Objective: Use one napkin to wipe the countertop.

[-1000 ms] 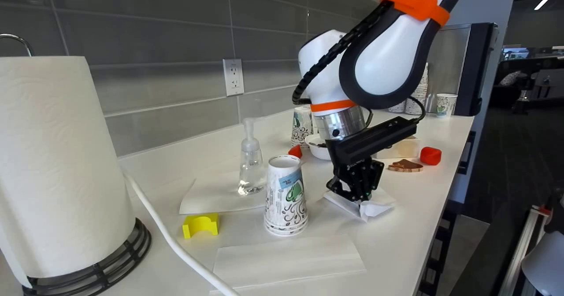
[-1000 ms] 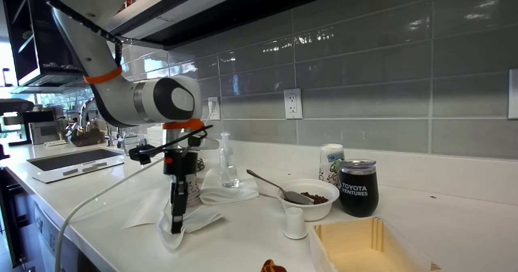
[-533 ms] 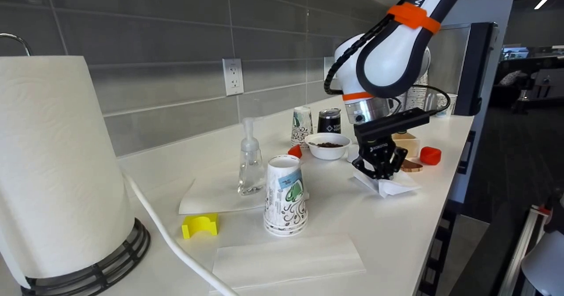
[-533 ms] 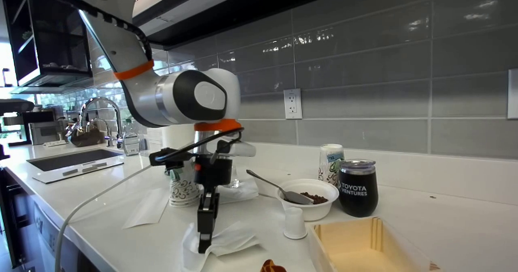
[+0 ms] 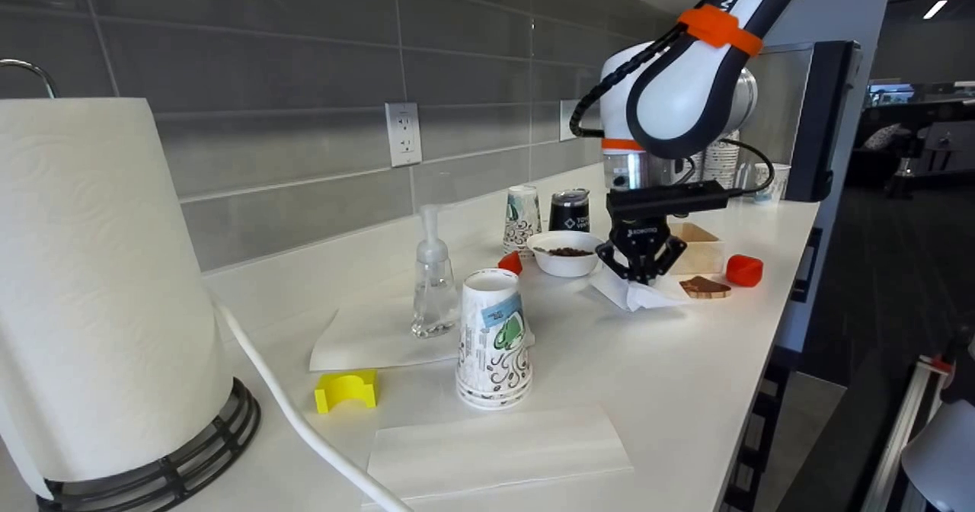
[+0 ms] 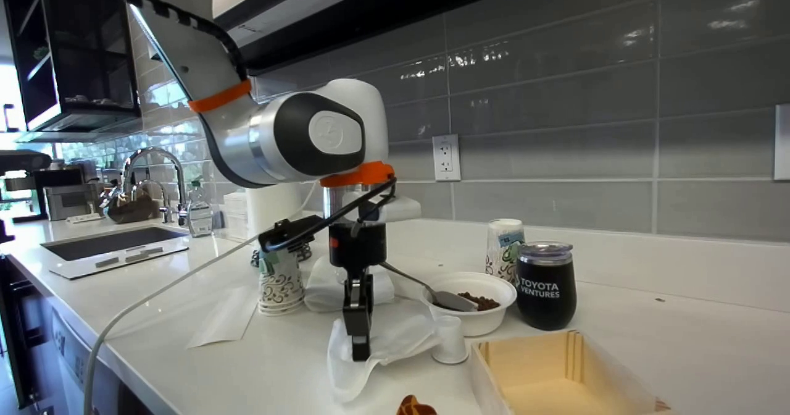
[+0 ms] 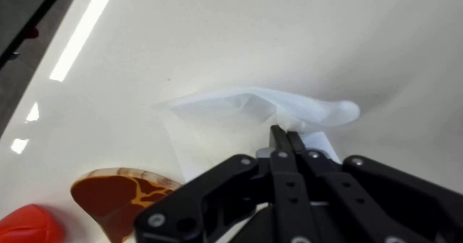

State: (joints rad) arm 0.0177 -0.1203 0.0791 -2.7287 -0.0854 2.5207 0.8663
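The white napkin is crumpled at its middle and spread out around my fingertips. It also shows in an exterior view and in the wrist view, where one folded edge stands up. My gripper is shut on the napkin, pointing down at the counter; it also shows in both exterior views. The napkin's loose parts lie on or just above the off-white countertop. The pinched part is hidden between the fingers. One napkin edge reaches the small white cup; touching or not, I cannot tell.
Near the napkin are a white bowl, a wooden box, a toy steak and a red object. Stacked cups, a soap bottle, a yellow block and a paper-towel roll stand farther off.
My shut gripper has dragged the napkin along the counter, away from the stacked cups toward the wooden box, then toward the wall and bowl. The other objects have not moved.
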